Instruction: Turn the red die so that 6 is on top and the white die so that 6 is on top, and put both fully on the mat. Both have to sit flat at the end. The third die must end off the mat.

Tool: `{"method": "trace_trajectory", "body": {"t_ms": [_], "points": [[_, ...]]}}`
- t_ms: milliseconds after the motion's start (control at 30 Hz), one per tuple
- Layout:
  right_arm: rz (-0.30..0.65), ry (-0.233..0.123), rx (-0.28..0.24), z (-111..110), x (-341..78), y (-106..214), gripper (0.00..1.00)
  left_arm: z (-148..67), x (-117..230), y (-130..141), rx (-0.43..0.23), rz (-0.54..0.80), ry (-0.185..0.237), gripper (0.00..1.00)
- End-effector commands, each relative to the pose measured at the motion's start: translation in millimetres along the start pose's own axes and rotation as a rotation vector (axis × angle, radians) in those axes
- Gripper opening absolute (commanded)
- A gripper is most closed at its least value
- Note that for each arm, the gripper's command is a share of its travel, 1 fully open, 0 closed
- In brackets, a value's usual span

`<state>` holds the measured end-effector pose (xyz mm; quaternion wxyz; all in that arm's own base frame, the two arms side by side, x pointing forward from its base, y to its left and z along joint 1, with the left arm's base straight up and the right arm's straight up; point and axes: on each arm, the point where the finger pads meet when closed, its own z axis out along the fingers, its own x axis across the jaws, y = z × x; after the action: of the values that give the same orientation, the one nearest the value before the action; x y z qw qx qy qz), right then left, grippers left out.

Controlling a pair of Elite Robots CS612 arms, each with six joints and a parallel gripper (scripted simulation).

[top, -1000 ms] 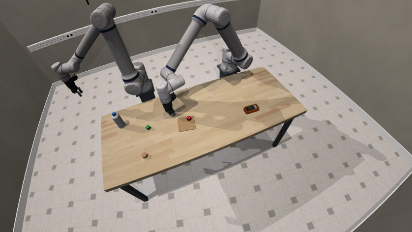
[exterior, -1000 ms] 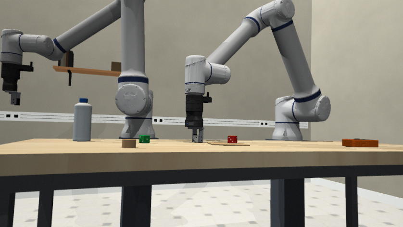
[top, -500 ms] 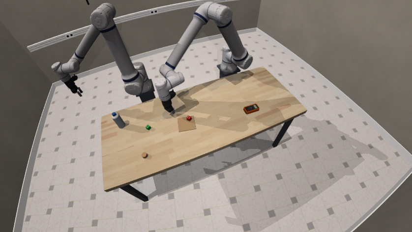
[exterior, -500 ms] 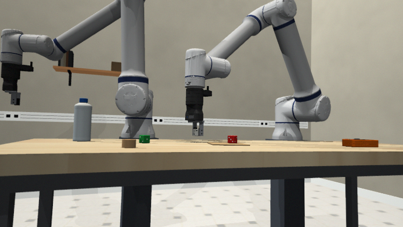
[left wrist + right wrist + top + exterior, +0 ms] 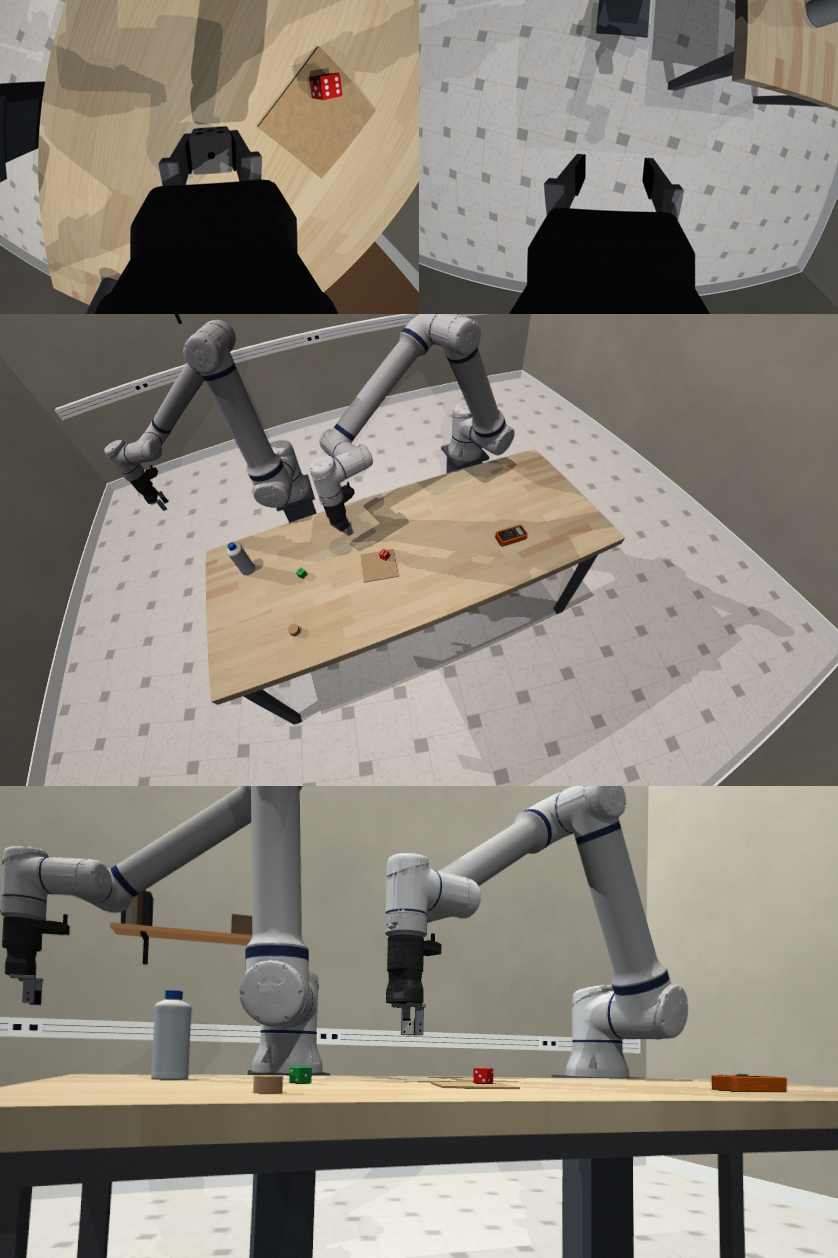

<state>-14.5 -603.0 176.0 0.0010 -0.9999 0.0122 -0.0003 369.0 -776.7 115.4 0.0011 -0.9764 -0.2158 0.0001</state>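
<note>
Sitting flat, red die (image 5: 384, 554) (image 5: 483, 1076) (image 5: 325, 86), six on top

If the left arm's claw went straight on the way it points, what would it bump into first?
The left claw points down, so probably the wooden table, beside the mat. The white die it holds would likely touch first; the exact spot is hard to judge.

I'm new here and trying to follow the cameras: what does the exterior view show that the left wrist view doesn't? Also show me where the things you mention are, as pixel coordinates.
Only exterior: green die (image 5: 300, 572) (image 5: 300, 1075), orange meter (image 5: 511, 535) (image 5: 748, 1083), wooden disc (image 5: 293, 630) (image 5: 267, 1084), wall shelf (image 5: 187, 934).
Only left wrist: the six-pip face of the red die (image 5: 384, 554) (image 5: 483, 1075) (image 5: 326, 86).
Both: the red die on the mat (image 5: 377, 571) (image 5: 454, 1085) (image 5: 321, 135); the white die (image 5: 345, 531) (image 5: 408, 1026) (image 5: 211, 145) held in the left gripper (image 5: 348, 532) (image 5: 412, 1028) (image 5: 211, 144).
</note>
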Motion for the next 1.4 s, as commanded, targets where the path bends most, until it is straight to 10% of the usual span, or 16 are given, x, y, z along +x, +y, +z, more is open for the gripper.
{"method": "trace_trajectory", "body": {"t_ms": [0,867,1367], "points": [[0.0,0.0,-0.002,-1,0,1,1.0,-4,0,1,-0.002,0.0,0.0,0.57],[0.0,0.0,-0.002,-1,0,1,1.0,11,0,9,-0.023,-0.008,0.0,0.57],[0.0,0.0,-0.002,-1,0,1,1.0,12,0,9,-0.242,-0.008,0.001,0.57]]}}
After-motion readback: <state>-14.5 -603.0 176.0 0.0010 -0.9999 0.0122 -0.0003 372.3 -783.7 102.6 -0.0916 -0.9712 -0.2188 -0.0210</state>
